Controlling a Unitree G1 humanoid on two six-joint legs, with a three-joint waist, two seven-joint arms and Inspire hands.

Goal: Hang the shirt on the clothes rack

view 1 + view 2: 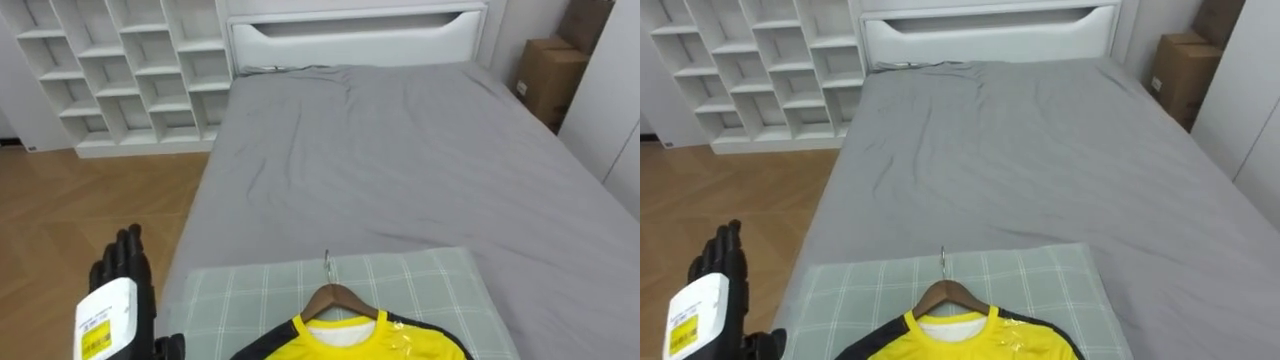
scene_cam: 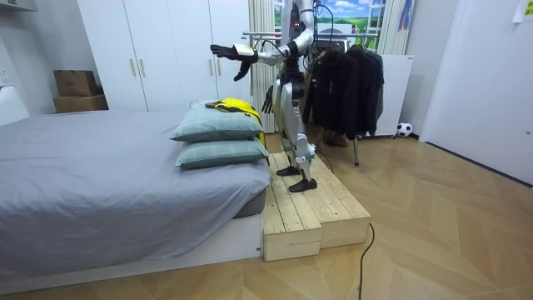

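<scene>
The robot's left hand [image 1: 122,278] is raised over the bed's near corner, dark fingers straight and released, holding nothing. The yellow shirt with black sleeves [image 1: 345,342] lies on its brown wooden hanger [image 1: 338,298] atop a pale green checked pillow [image 1: 430,288] on the grey-sheeted bed [image 1: 400,160]. The right hand [image 2: 268,102] hangs by the hip; it is open.

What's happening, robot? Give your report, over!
Left robot hand open, raised beside the pillow. Right robot hand low at its side. Yellow shirt on its hanger lies on the pillow, untouched. Nothing covers it.
</scene>
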